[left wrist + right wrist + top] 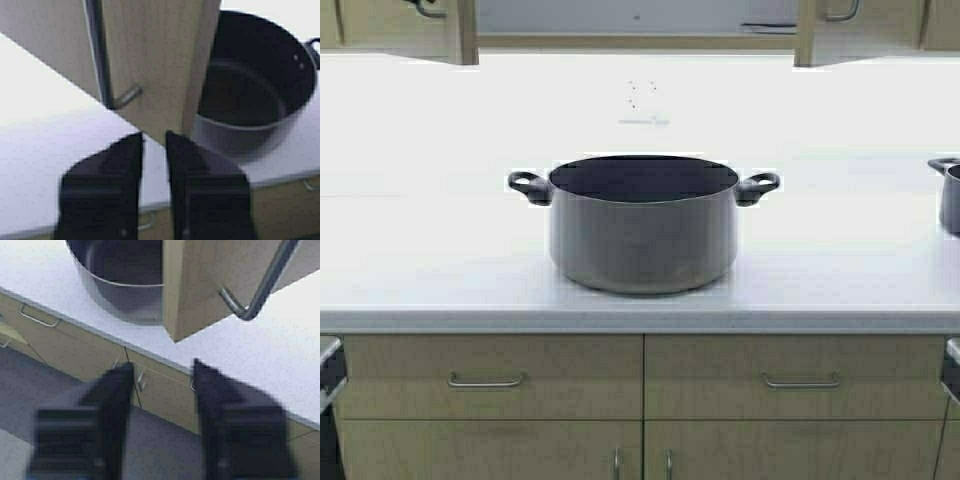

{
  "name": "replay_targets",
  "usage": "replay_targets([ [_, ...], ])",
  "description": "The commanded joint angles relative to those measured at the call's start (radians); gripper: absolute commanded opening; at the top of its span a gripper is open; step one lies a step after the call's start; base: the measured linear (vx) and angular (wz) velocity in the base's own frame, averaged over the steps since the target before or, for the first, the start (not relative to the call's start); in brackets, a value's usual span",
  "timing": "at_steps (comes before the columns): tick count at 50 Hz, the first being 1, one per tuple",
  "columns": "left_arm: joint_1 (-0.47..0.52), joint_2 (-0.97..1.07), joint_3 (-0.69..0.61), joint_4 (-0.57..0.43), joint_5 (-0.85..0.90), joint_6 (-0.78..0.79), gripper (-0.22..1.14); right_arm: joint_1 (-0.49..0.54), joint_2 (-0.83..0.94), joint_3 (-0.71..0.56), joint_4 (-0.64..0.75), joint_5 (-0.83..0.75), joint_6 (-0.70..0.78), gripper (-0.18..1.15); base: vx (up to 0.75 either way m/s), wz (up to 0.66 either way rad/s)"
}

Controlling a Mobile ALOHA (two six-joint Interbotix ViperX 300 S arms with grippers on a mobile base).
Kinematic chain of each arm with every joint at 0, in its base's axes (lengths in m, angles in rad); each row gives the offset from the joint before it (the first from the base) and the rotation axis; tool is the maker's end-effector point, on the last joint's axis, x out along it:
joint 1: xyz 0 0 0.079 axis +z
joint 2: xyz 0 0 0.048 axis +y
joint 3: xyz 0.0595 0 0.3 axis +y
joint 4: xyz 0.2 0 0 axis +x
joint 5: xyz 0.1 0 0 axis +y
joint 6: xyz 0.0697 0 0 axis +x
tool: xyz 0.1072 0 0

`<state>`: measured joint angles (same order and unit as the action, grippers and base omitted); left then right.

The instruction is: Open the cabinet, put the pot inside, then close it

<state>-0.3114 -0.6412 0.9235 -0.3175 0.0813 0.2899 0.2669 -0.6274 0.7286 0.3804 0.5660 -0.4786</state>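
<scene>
The pot, grey metal with a dark inside and two loop handles, stands on the white counter in the middle. It also shows in the left wrist view and the right wrist view. The cabinet above has both doors swung open: left door, right door. My left gripper sits just under the left door's lower corner, beside its bar handle, fingers a narrow gap apart and empty. My right gripper is open and empty below the right door's corner and its handle. Of my arms, only a dark bit of the left gripper shows in the high view.
A darker pot stands at the counter's right edge. Base units with drawers and horizontal handles run below the counter front. The open cabinet's bottom shelf edge lies between the two doors.
</scene>
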Motion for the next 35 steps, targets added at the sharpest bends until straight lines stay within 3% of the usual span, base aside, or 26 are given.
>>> replay_targets([
  [1,-0.110,-0.031,-0.002,0.009,-0.012,0.008,-0.07,0.109,-0.017,-0.015,0.006,-0.031,-0.002,0.36,0.00,0.00],
  [3,-0.152,-0.031,-0.002,0.009,-0.034,0.005,-0.12,0.158,-0.012,-0.015,0.008,-0.063,-0.002,0.21,0.00,0.00],
  [8,-0.249,-0.011,-0.008,0.006,-0.100,-0.012,0.02,0.282,0.018,-0.017,0.006,-0.186,-0.002,-0.04,0.00,0.00],
  [15,-0.321,0.077,-0.046,0.006,-0.204,-0.026,0.04,0.348,0.127,-0.052,0.008,-0.325,0.002,0.08,0.00,0.00],
  [35,-0.344,0.463,-0.360,0.006,-0.341,-0.031,0.02,0.348,0.448,-0.273,0.005,-0.400,0.023,0.06,0.00,0.00],
])
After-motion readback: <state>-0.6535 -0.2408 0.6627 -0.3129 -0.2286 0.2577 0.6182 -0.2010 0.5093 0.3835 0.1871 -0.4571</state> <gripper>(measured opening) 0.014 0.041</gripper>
